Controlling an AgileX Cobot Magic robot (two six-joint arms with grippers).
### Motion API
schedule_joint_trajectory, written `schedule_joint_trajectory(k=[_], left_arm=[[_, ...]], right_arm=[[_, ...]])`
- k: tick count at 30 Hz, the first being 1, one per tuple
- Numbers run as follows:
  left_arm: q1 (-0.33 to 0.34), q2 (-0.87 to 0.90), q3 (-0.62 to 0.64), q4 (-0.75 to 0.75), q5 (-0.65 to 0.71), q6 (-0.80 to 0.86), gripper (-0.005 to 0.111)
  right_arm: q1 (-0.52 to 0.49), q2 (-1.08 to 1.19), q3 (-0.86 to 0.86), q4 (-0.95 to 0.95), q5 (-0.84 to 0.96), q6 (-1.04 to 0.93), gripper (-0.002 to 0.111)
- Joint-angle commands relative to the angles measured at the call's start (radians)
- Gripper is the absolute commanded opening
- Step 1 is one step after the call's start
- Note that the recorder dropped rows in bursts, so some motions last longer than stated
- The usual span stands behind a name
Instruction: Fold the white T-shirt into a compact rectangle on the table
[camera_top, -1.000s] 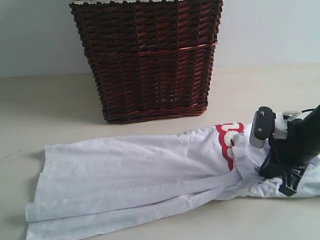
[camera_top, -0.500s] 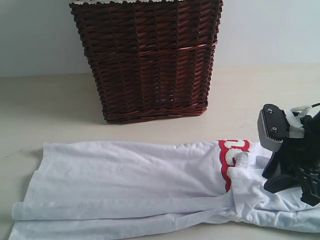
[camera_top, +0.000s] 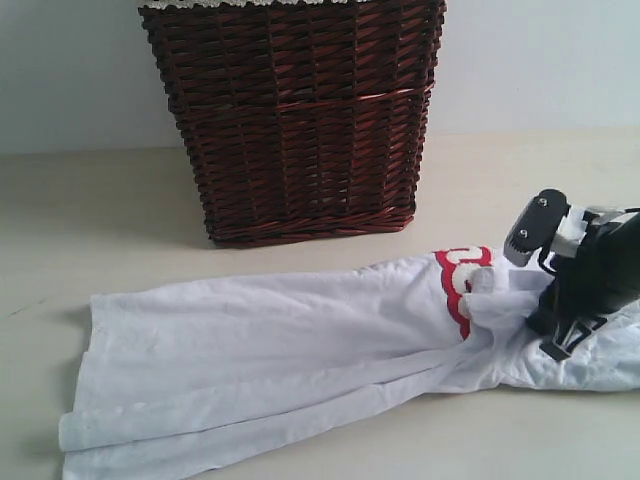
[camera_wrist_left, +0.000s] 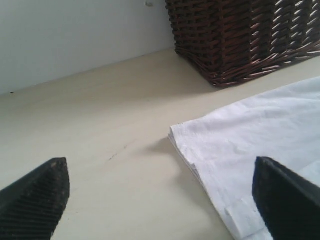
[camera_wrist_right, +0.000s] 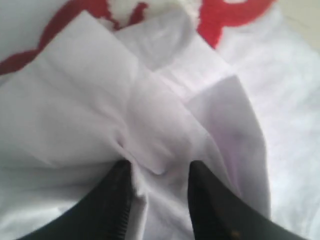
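Now, white T-shirt (camera_top: 270, 350): long strip across near table (camera_top: 100, 220), red band right.
Right gripper (camera_wrist_right: 159, 170): part-spread astride a bunched fold.
Left gripper (camera_wrist_left: 159, 165): spread wide, empty, by left hem.
Risk: cloth snagging on rising fingers, undoing the fold.

A red band (camera_top: 455, 312) is being shown on the white T-shirt (camera_top: 280, 340), dark brown weave on the basket (camera_top: 300, 120).
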Motion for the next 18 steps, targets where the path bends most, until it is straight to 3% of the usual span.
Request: schedule_joint_trajectory(k=[1,15,18], left_arm=[[0.004,-0.006,0.003,0.000,-0.004,-0.001,0.094],[0.004,-0.006,0.003,0.000,-0.004,-0.001,0.094],[0.004,-0.006,0.003,0.000,-0.004,-0.001,0.094]], right_arm=[[0.003,-0.004,0.001,0.034,-0.113,0.093,0.038],[0.003,-0.027,0.001,0.087,-0.098,0.106,0.038],[0.003,0.030,0.001,0.087,-0.127,0.106,0.031]])
